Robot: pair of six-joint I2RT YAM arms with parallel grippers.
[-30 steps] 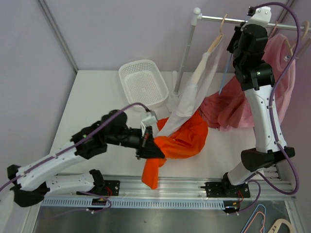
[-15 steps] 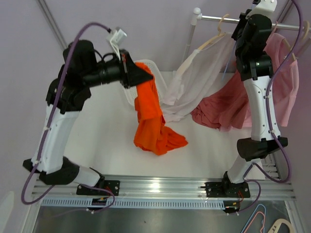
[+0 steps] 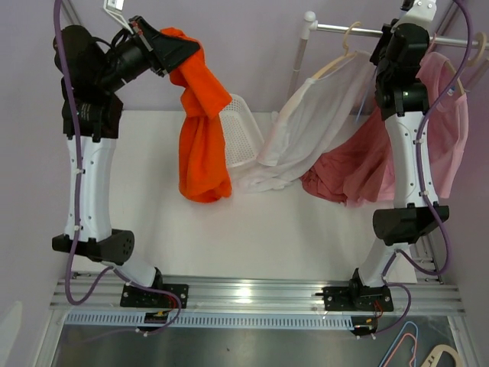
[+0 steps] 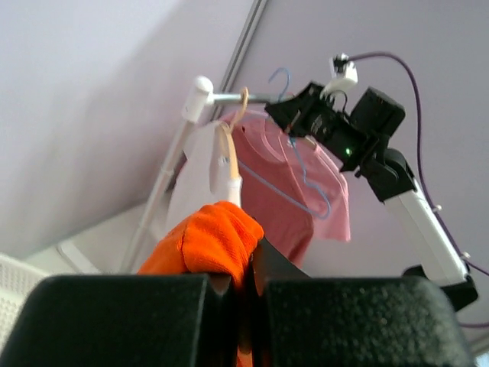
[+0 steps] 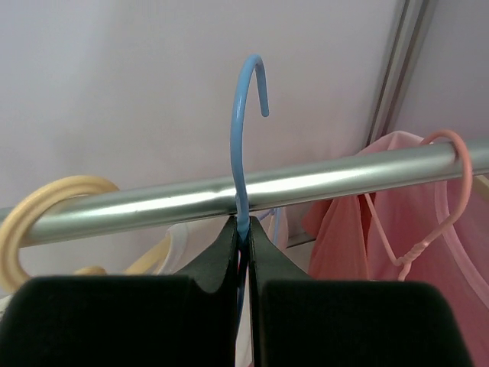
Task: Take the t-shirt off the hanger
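- Orange t-shirt (image 3: 202, 145) hangs bunched from the left fingers (image 3: 166, 47), high over the far left of the bench (image 3: 153, 206), off the blue hanger (image 5: 243, 115).
- Its lower folds drape just in front of the white basket (image 3: 243, 141); bare bench lies open to its left and near side.
- Left arm stands tall, forearm reaching right, fingers clamped on the shirt's fabric.
- Right arm stretches straight up to the rail (image 5: 321, 183) at far right; right fingers (image 5: 114, 321) are pinched together on the hanger's neck, just under the rail.
- White garment (image 3: 306, 130) and pink garment (image 3: 359, 164) hang from the rail, crowding the right arm.
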